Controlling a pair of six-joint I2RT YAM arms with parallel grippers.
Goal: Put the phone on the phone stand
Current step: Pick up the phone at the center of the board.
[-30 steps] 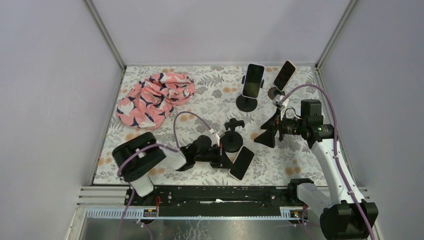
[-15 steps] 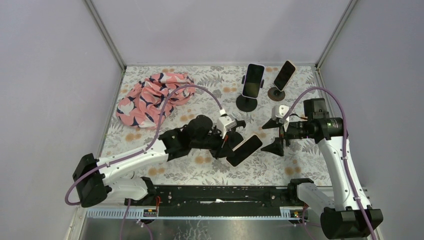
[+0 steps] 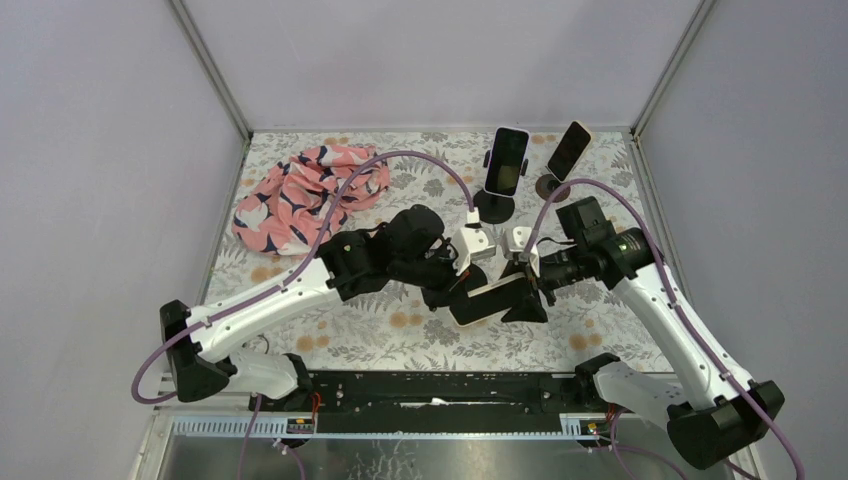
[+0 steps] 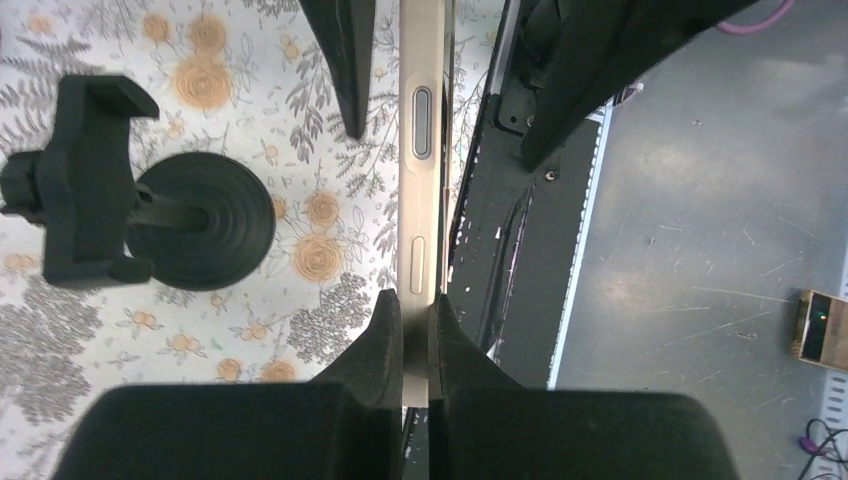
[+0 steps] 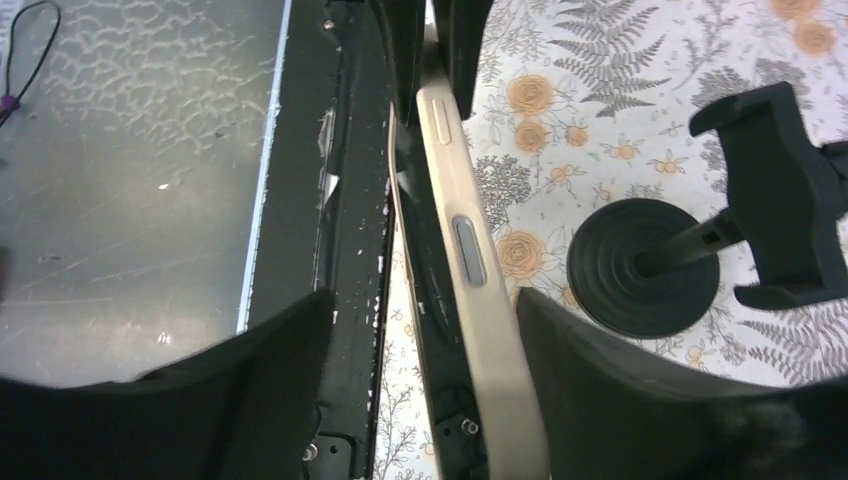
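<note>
My left gripper (image 3: 462,296) is shut on one end of the phone (image 3: 494,300) and holds it on edge above the floral mat. In the left wrist view the fingers (image 4: 390,330) pinch the phone's gold edge (image 4: 422,150). My right gripper (image 3: 525,297) is open, its jaws straddling the phone's other end. In the right wrist view (image 5: 425,305) the phone (image 5: 470,250) lies close against the right-hand finger. The empty black phone stand (image 4: 150,215) stands on the mat beside the phone and also shows in the right wrist view (image 5: 700,250). My left arm mostly hides it from the top.
Two other stands holding phones (image 3: 506,165) (image 3: 569,152) are at the back of the mat. A pink patterned cloth (image 3: 310,195) lies at the back left. The black front rail (image 3: 440,385) runs along the near edge. Grey walls enclose the mat.
My left arm has lifted the phone almost straight up off the mat. My right arm has swung in, bringing its open jaws around the phone's free end.
</note>
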